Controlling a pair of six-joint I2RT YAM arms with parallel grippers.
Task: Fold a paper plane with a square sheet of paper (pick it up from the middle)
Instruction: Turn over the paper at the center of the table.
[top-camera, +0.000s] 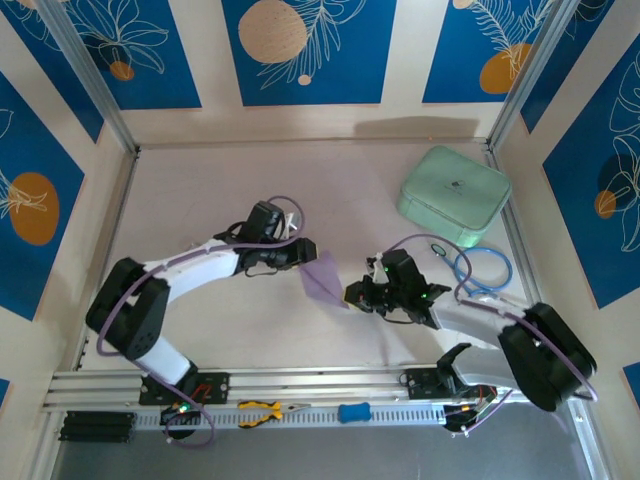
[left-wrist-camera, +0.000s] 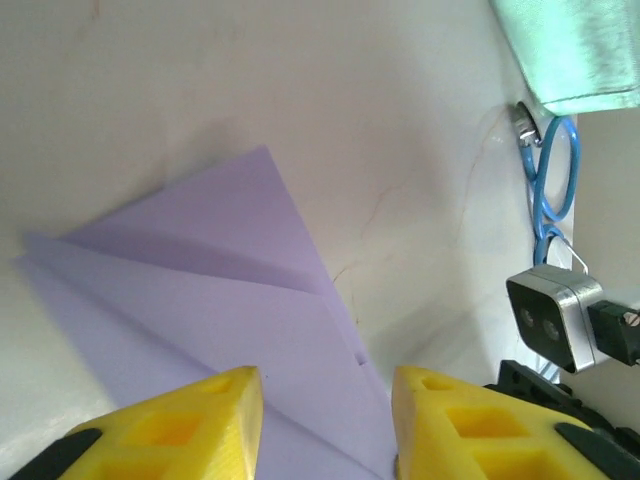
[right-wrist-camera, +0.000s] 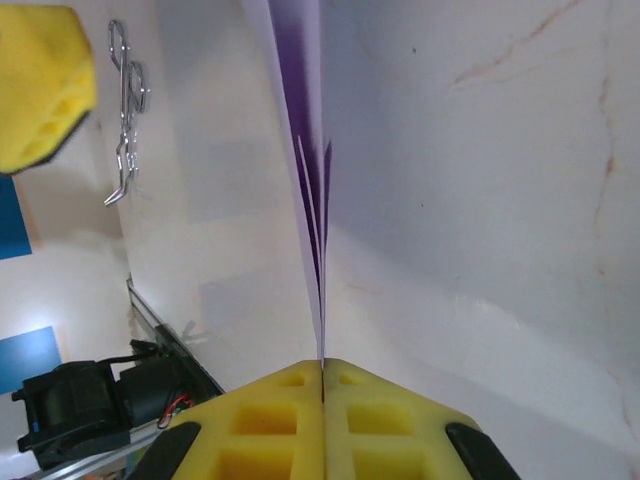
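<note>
The square sheet of paper is folded into a pale lavender pointed triangle with layered flaps, the paper plane (top-camera: 325, 275), held above the table between the two arms. My right gripper (top-camera: 351, 292) is shut on its lower edge. In the right wrist view the paper plane (right-wrist-camera: 312, 180) stands edge-on, rising out of the closed yellow fingers of the right gripper (right-wrist-camera: 322, 366). My left gripper (top-camera: 304, 250) is at the paper's left corner. In the left wrist view its yellow fingers stand apart, the left gripper (left-wrist-camera: 325, 385) open, with the paper plane (left-wrist-camera: 230, 290) spread beyond the gap.
A mint-green rounded case (top-camera: 453, 195) sits at the back right, with a blue cable loop (top-camera: 483, 268) in front of it. Yellow-handled pliers (top-camera: 262, 411) and a small blue piece (top-camera: 353, 411) lie on the front rail. Patterned walls enclose the table.
</note>
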